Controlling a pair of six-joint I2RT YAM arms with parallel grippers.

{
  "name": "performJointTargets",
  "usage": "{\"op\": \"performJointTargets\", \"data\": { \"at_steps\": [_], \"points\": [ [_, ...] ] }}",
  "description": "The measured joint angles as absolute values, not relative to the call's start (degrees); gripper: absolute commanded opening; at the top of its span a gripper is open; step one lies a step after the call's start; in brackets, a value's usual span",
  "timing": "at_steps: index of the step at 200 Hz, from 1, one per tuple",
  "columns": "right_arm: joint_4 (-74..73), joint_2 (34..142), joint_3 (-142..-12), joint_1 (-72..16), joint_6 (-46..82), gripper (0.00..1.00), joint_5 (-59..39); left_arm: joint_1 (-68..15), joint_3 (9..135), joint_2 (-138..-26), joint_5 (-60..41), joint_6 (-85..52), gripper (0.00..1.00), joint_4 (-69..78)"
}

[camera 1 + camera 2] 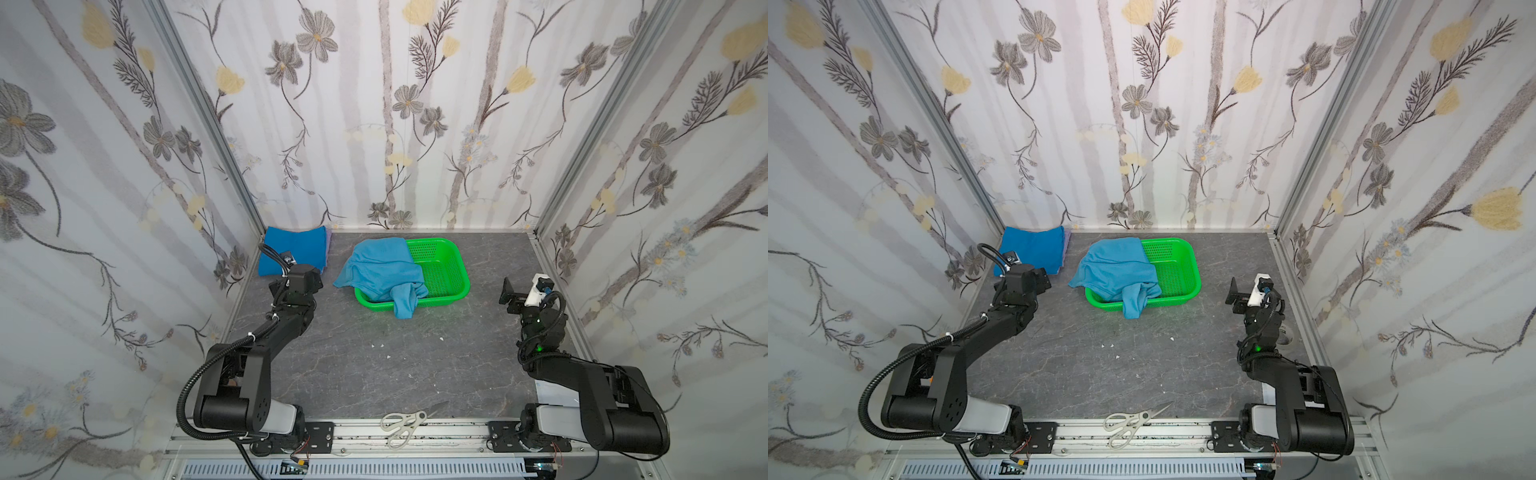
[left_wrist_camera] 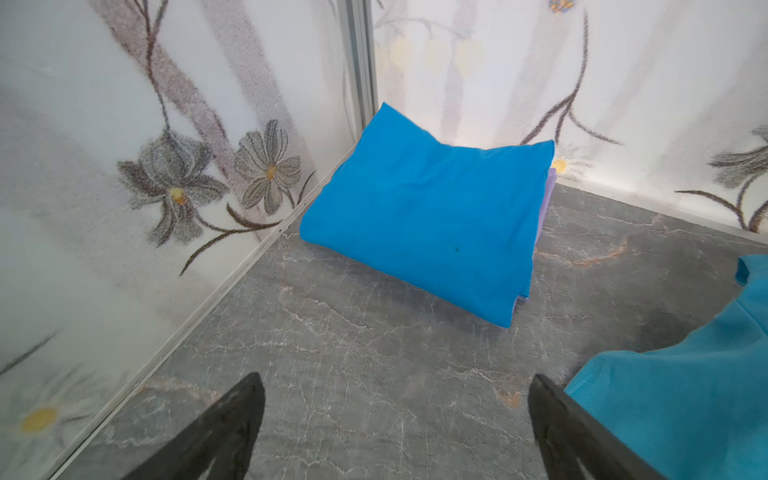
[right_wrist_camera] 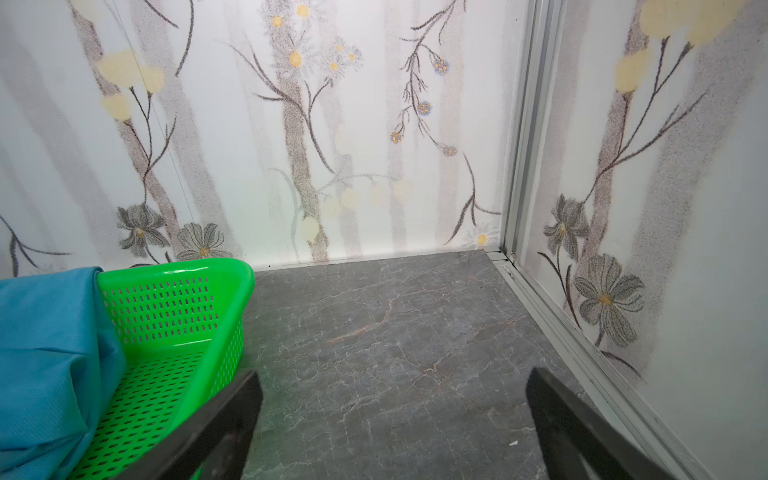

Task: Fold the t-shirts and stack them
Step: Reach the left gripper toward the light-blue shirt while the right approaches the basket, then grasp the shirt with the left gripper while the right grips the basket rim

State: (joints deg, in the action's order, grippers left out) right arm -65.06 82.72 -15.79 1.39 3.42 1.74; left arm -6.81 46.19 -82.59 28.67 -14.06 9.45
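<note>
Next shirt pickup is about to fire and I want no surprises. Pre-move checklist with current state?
1. Left gripper open and empty: ok.
2. Right gripper open and empty: ok.
3. Light blue t-shirt free to grasp: ok. It drapes over the left half of the green basket, with one end hanging over the front rim.
4. Folded stack tidy in the back left corner: ok, royal blue on lilac.
5. Folding space on the table: ok. Only small white scraps lie there, and the scissors are at the front rail.
6. More shirts hidden in the basket: cannot tell.
</note>
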Motion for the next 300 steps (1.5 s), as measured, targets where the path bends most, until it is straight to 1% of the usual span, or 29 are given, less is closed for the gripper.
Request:
{"op": "performJointTargets", "data": {
  "at_steps": [18, 38, 77, 103, 136, 154, 162, 207, 216, 230, 284, 300],
  "points": [
    [-56.5, 80.0, -22.0, 1.0, 3.5, 1.0, 2.7, -8.1, 51.9, -82.2, 27.7, -19.4, 1.0, -0.8],
    [-44.4, 79.5, -30.8, 0.7, 5.6, 1.0, 1.5, -10.4, 52.8, -79.9, 22.9, -22.5, 1.0, -9.1],
    [-21.2, 85.9, -48.3, -1.8, 10.3, 1.0, -6.8, -11.1, 52.9, -76.7, 8.6, -25.9, 1.0, -17.5],
    [-11.0, 90.8, -53.8, -4.3, 12.1, 1.0, -11.7, -12.4, 55.0, -77.0, -2.0, -27.0, 1.0, -20.6],
    [-5.6, 94.6, -56.4, -6.4, 14.3, 1.0, -15.8, -12.7, 58.3, -81.1, -10.8, -28.6, 1.0, -21.7],
    [-4.8, 95.4, -57.2, -7.0, 15.3, 1.0, -16.8, -12.7, 58.0, -83.1, -15.2, -30.6, 0.94, -20.8],
    [-4.4, 95.6, -57.5, -7.2, 15.4, 1.0, -17.1, -12.7, 57.8, -84.0, -16.6, -31.7, 0.89, -20.0],
    [-3.7, 96.2, -58.1, -7.4, 15.8, 1.0, -19.3, -12.8, 57.5, -89.6, -20.4, -35.1, 0.67, -12.5],
    [-3.7, 96.4, -58.1, -7.5, 15.8, 1.0, -19.5, -12.8, 57.4, -90.8, -20.9, -35.8, 0.65, -10.8],
    [-3.7, 96.5, -58.1, -7.6, 15.8, 1.0, -19.7, -12.8, 57.4, -92.6, -21.3, -36.4, 0.6, -8.3],
    [-3.7, 96.6, -58.1, -7.8, 15.7, 1.0, -20.6, -12.5, 58.5, -96.1, -20.2, -37.6, 0.52, -3.2],
    [-3.7, 97.2, -58.1, -7.8, 15.6, 1.0, -20.9, -12.4, 58.8, -96.2, -19.3, -37.7, 0.45, -2.9]
  ]
}}
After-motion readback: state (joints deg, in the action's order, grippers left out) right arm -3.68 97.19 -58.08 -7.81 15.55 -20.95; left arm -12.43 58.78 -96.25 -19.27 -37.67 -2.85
